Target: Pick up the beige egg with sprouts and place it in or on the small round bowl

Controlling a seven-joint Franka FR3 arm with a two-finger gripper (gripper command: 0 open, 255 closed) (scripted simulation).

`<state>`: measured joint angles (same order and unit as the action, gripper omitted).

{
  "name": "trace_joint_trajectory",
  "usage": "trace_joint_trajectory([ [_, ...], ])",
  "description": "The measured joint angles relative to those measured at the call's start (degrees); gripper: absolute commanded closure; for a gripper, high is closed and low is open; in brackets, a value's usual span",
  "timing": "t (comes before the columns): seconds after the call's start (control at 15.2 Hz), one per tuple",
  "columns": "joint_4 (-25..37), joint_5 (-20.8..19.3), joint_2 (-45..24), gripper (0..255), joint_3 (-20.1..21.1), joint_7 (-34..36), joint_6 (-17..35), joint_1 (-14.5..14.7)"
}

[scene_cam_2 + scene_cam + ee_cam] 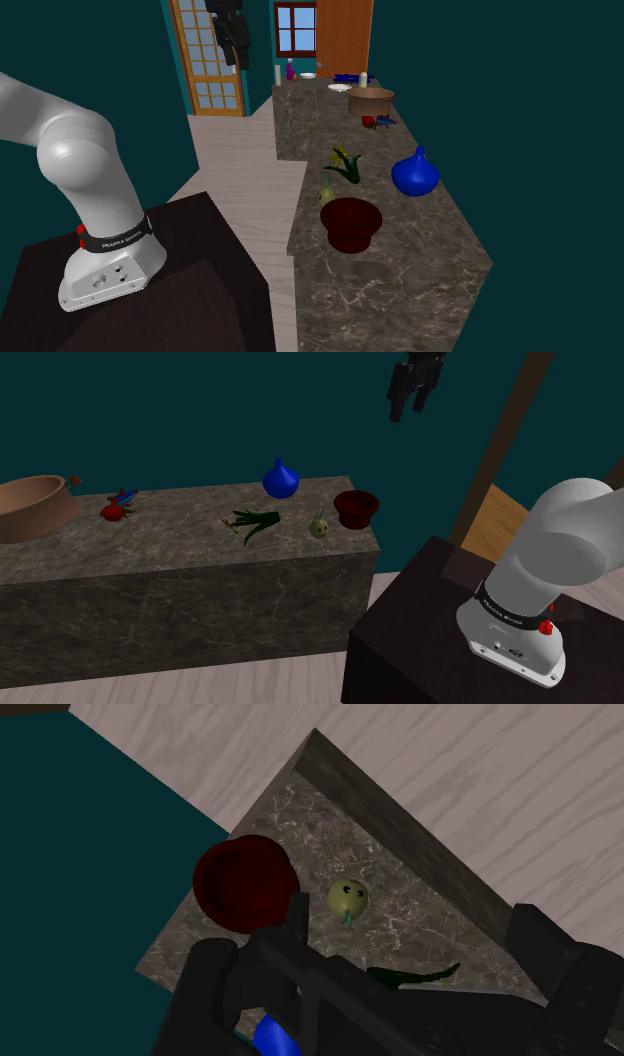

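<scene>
Fingers of the black gripper wide apart, holding nothing, high above the red bowl; yellowish egg with green sprout just beside that bowl, on the counter; probably light, hard, smooth and slippery, maybe easy to crack; best pinched gently round its fat middle.

The arm is glossy white-grey, built of fat rounded links. At the shoulder view's lower right a black band with small white lettering rings its lowest link, with red marks beside it. The flange beneath carries small dark ports. The gripper is blocky and all black.
</scene>
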<state>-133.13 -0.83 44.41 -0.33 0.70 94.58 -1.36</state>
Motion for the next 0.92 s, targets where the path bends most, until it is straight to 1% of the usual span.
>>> trace_joint_trajectory([
  [0.13, -0.3, -0.2, -0.6, 0, -0.3, -0.6, 0.7, 0.1],
  [0.59, -2.5, -1.5, -10.9, 0, -2.8, -7.7, 11.2, 1.6],
  [0.92, -1.8, -2.1, -20.6, 0, -4.7, -13.6, 18.7, 2.5],
])
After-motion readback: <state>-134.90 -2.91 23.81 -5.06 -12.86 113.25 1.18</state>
